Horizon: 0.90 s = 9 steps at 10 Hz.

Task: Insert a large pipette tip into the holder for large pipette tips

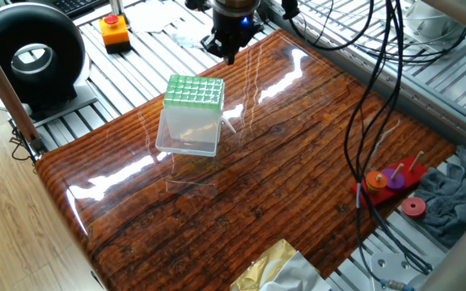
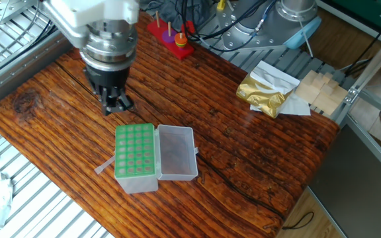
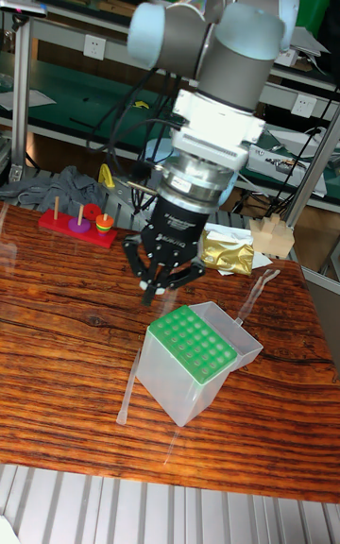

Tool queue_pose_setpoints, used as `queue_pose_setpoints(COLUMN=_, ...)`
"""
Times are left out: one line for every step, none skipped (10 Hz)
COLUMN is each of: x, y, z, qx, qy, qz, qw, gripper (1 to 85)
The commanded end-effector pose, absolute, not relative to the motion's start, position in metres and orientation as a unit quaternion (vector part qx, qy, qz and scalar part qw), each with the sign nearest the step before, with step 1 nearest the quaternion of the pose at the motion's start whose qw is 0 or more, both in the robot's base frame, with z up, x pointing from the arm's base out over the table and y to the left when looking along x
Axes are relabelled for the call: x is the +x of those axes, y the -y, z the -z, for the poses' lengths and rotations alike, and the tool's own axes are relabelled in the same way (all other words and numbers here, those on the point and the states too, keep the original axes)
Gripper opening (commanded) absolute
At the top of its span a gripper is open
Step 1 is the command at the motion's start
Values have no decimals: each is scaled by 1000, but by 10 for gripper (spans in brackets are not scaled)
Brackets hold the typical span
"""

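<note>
Large pipette tip (image 3: 129,393) half-hidden behind holder (image 3: 196,361); claw (image 3: 161,291) seemingly together, empty.

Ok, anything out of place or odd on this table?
One pipette tip lies flat on the table beside the holder, a second tip on its other side; neither stands in the green grid. Nothing looks spilled or broken.
</note>
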State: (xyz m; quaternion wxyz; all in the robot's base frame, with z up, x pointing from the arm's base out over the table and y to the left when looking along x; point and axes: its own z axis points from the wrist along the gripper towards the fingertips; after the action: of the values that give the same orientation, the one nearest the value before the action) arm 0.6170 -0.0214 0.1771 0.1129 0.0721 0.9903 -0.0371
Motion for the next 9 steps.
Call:
queue_pose_setpoints(x=631, y=26, z=-175, qx=87, qy=-988, qz=10, qw=125, gripper=10)
queue_pose_setpoints(x=632, y=24, z=-175, qx=87, qy=-988, qz=11, qw=125, gripper=10)
queue_pose_setpoints(x=631, y=22, z=-173, qx=87, qy=-989, qz=9, qw=120, gripper=10)
queue_pose_setpoints(x=628, y=25, z=-171, qx=84, qy=-990, qz=14, qw=112, gripper=10)
queue_pose_setpoints(x=635, y=30, z=-169, qx=73, qy=-990, qz=21, qw=119, gripper=10)
queue_pose_setpoints(x=640, y=27, z=-162, qx=75, qy=-990, qz=17, qw=118, gripper=10)
queue_pose_setpoints(x=648, y=33, z=-154, qx=66, qy=-990, qz=30, qw=123, gripper=10)
queue_pose_setpoints(x=654, y=33, z=-146, qx=64, qy=-990, qz=32, qw=124, gripper=10)
queue_pose_setpoints(x=657, y=36, z=-142, qx=57, qy=-990, qz=38, qw=126, gripper=10)
